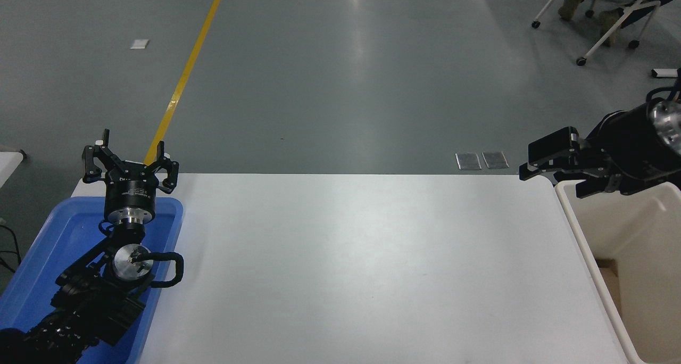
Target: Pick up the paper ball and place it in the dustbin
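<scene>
With no paper ball visible anywhere, the right gripper [553, 167], empty with jaws parted, hovers at the right edge by the dustbin [580, 236] rim; I judge it should clear that rim, lifting away gently.

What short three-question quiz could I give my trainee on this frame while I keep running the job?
1. True or false: a paper ball lies on the white table.
2. Which container does the left gripper hang over?
A. the blue tray
B. the dustbin
C. neither
3. Fill in: the right gripper is above the far ____ corner of the table.

Key:
1. False; no paper ball shows on the table.
2. A; its arm comes up across the blue tray at the lower left.
3. Right, next to the dustbin's rim, with its fingers apart and nothing between them.
</scene>
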Action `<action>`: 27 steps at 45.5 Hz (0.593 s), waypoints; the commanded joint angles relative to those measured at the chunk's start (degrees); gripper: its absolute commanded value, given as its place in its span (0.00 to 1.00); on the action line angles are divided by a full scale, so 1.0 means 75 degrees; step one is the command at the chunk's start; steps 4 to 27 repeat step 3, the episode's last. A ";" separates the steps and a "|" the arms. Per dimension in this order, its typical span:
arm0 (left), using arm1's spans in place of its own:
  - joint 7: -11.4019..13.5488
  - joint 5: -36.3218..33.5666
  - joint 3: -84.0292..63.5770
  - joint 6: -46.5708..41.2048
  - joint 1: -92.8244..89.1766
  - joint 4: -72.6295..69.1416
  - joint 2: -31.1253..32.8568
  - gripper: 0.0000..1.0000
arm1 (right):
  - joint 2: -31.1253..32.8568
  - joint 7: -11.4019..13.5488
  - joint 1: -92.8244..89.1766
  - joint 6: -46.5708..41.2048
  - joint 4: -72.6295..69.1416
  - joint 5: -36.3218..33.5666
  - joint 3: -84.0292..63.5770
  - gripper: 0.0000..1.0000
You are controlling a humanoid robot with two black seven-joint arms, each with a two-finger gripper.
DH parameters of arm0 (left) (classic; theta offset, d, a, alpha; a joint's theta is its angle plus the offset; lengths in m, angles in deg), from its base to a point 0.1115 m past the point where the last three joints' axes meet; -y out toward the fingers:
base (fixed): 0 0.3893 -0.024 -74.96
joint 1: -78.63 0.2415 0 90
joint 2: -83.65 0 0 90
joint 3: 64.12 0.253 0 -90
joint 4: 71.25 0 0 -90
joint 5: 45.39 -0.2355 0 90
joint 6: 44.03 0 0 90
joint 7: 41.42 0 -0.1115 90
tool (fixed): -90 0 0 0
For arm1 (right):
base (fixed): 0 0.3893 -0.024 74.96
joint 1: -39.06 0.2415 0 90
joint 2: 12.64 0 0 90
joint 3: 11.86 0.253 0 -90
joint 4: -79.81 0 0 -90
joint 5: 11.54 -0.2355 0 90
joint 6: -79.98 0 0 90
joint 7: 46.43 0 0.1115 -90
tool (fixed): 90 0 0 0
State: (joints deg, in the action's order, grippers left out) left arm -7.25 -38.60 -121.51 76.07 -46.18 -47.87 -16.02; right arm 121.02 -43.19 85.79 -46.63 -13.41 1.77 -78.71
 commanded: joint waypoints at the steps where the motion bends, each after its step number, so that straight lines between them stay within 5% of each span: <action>1: -0.0009 -0.0003 0.0000 -0.0005 0.0000 0.0000 0.0000 0.99 | 0.0072 0.0002 0.0390 -0.0252 -0.0133 -0.0052 -0.0122 1.00; 27: 0.0003 -0.0003 0.0000 -0.0005 0.0000 0.0000 -0.0012 0.99 | 0.0061 0.0002 0.0413 -0.0252 -0.0133 -0.0052 -0.0133 1.00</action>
